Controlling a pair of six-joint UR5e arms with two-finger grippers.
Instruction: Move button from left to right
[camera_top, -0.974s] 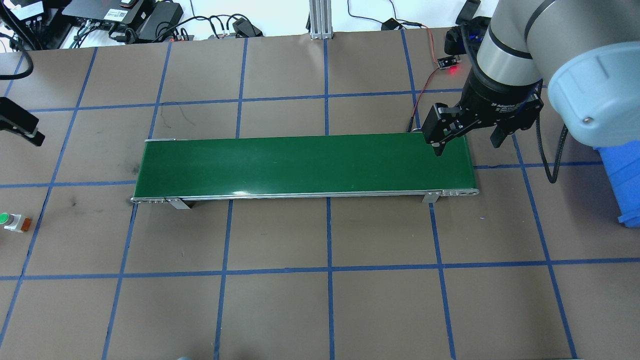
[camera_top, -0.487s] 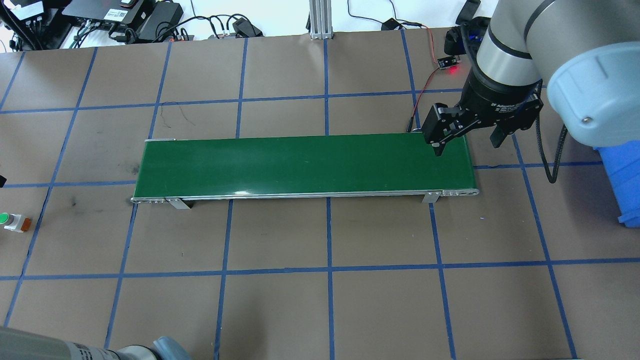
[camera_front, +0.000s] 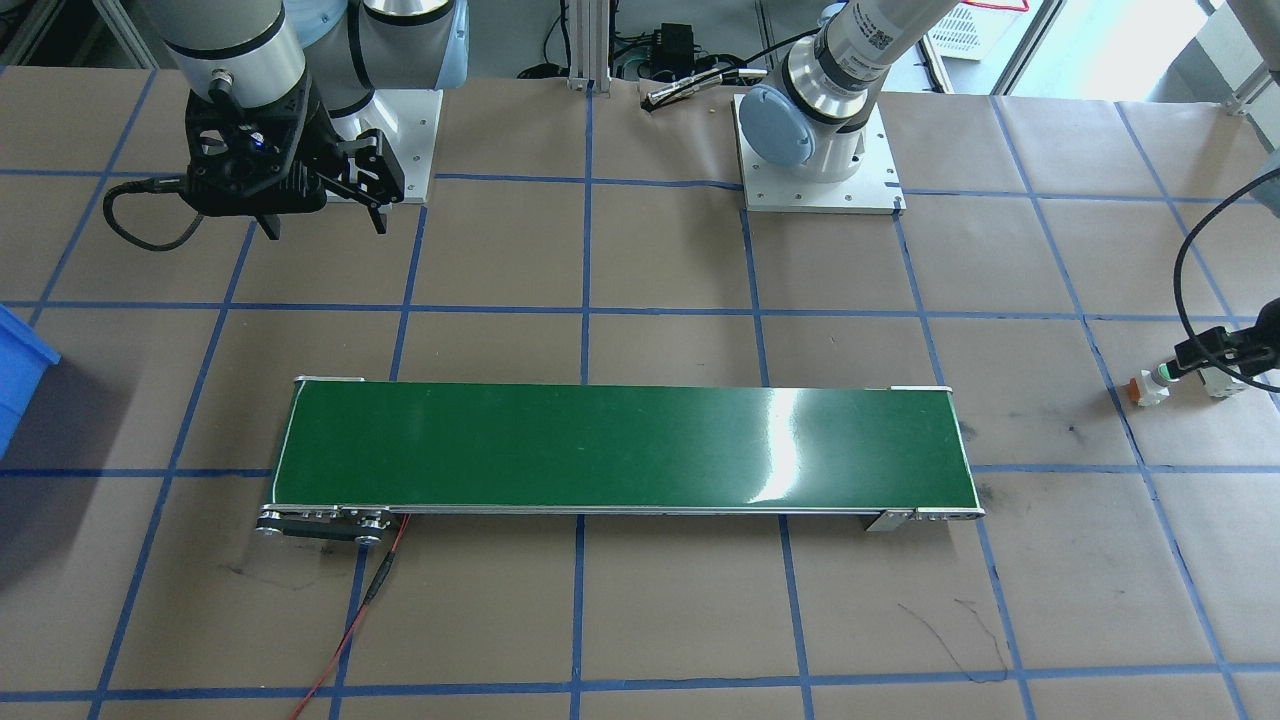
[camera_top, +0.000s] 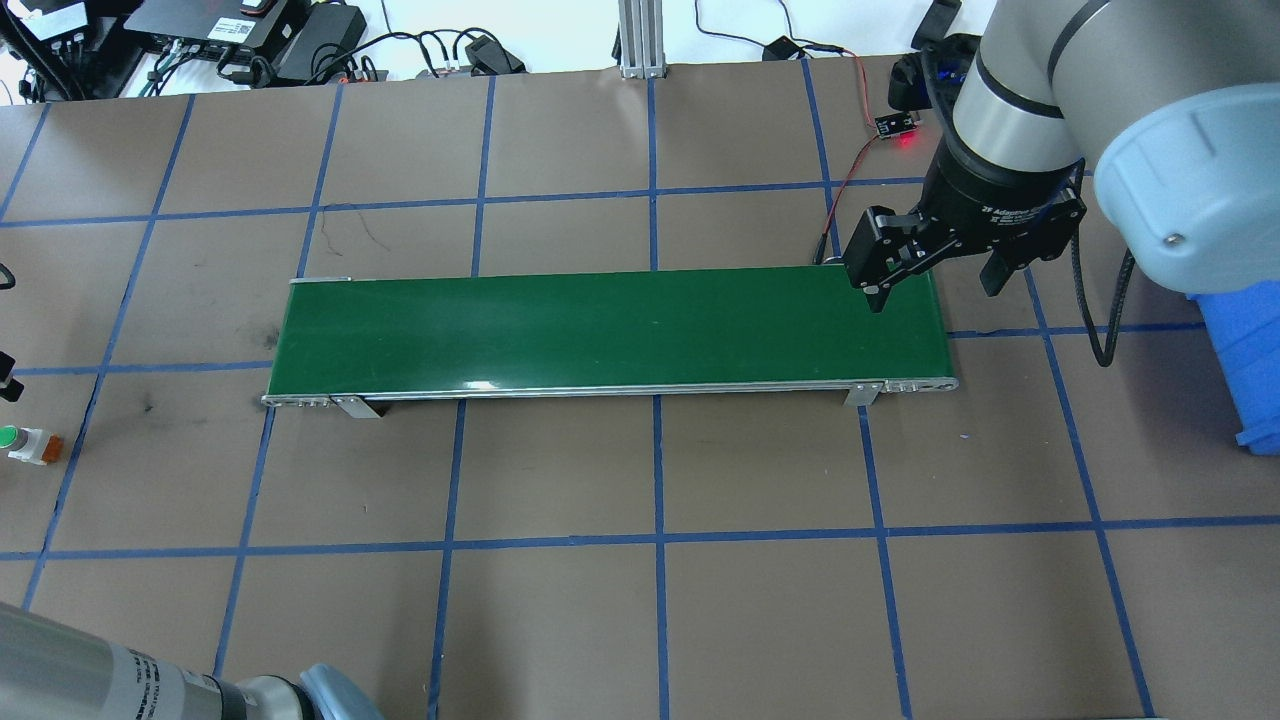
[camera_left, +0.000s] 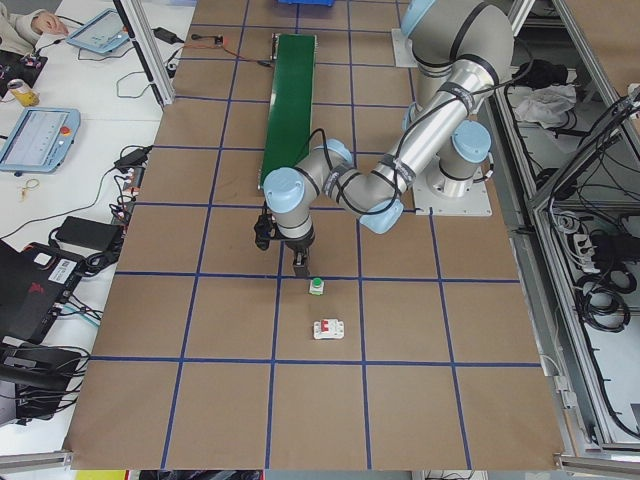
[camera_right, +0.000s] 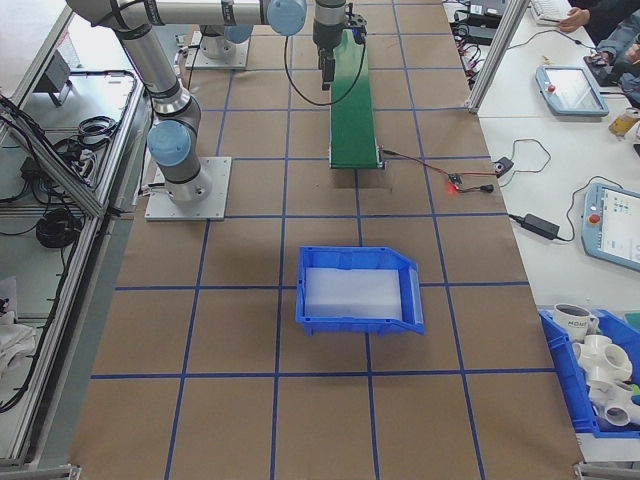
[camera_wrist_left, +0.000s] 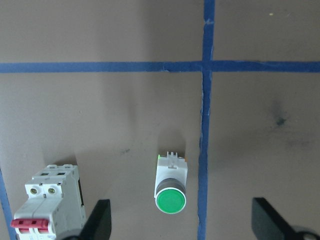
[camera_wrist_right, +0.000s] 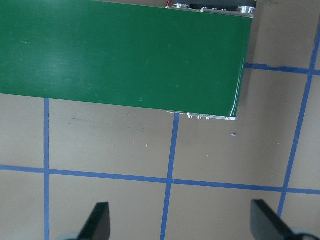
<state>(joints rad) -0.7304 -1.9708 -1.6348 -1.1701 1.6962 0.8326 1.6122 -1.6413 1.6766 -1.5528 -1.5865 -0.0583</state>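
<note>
The button (camera_wrist_left: 170, 186) was found standing upright on the brown table paper (camera_top: 560, 620) at the robot's left end of the table, well apart from the green conveyor belt (camera_top: 610, 330). In the left wrist view it lay just beside a blue tape line (camera_wrist_left: 204, 150), green cap towards the camera, with a white circuit breaker (camera_wrist_left: 50, 200) near it on the other side. The left gripper (camera_wrist_left: 181, 225) was observed above the button with its fingers spread wide and nothing held; the button sat between the 2 fingertips but off centre, nearer one finger (camera_wrist_left: 97, 220). The right gripper (camera_top: 935, 275) was seen over the far end of the belt, also wide open and empty.

The approach to the grasp was judged to be the step in hand. It is recommended that the left gripper be centred over the white body, lowered straight down and closed across the body's flat sides, not the round cap, with the breaker kept clear of the finger
</note>
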